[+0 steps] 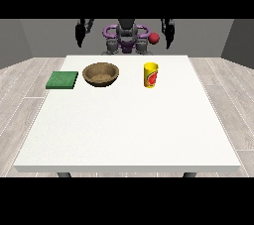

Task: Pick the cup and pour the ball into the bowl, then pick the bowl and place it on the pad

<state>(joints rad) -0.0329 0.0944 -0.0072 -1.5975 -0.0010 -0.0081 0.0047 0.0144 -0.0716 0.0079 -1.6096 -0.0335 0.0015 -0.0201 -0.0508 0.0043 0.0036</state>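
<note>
Right — nothing touched yet, by the look of it. Yellow cup point(151, 75) upright on the white table point(124, 130), toward the far edge and right of centre, seemingly set within reach of the hand at the view's right point(169, 33). Brown bowl point(100, 74) just left of centre, well apart from the cup but on the same far row — handy for a short carry and a tip. Green pad point(62, 80) flat at the table's left edge, near the bowl, ready to take it afterwards. Both hands raised beside the robot's body behind the table, the hand at the view's left point(80, 33) and its partner holding nothing; fingers too small and dark to read, so open or curled — cannot tell. Red ball point(154, 38) showing up by the robot's torso near the right-side arm, not plainly inside the cup; hard to say what carries it there. Cup's interior hidden from this angle. Judged stage: the very start, reach for the cup still to come.
</note>
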